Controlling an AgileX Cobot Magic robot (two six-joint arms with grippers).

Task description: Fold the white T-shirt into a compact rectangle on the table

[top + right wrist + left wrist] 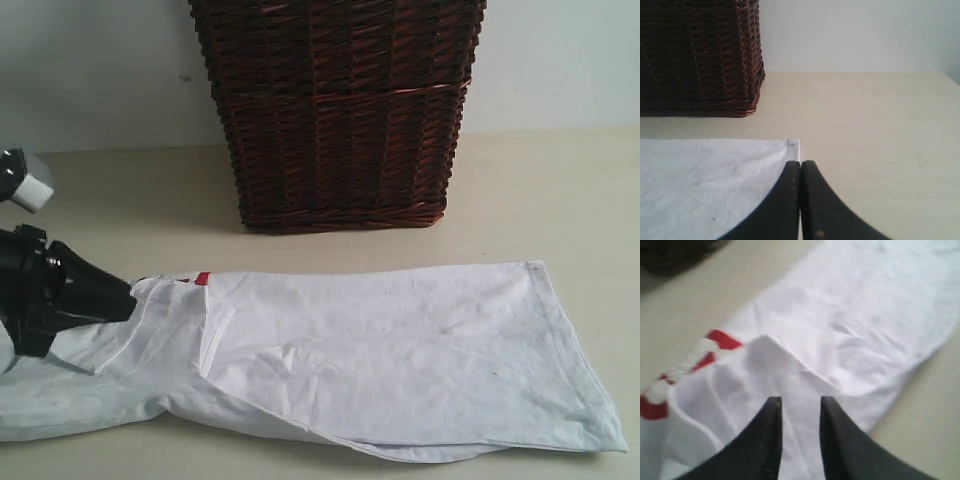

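Nearest me, the T-shirt [400, 350] lies flat on the table [560, 190] as a long strip already doubled lengthwise. Its long axis runs side to side across the exterior view. The collar end is at the left and the hem at the right.

My left pincer [796, 401] hangs over the collar end, close to the red band [722, 340]. Its jaws stand narrowly apart, and I see only white cloth through the gap, so I judge that nothing is pinched. From its tips the strip runs away along its own length toward the hem.

My right pincer [801, 165] is pressed shut and empty, held high above the table, off the cloth. It sits back from the cloth's edge, with bare table beyond.

Only the left arm is over the strip, and the next fold, as I read it, turns on that axis: one short end is carried over toward the other. The left is the better placed, being above cloth rather than away from it.

Further back stands the basket [335, 110], dark wicker, apart from the shirt. Its rim is out of frame, so I cannot tell what it holds.
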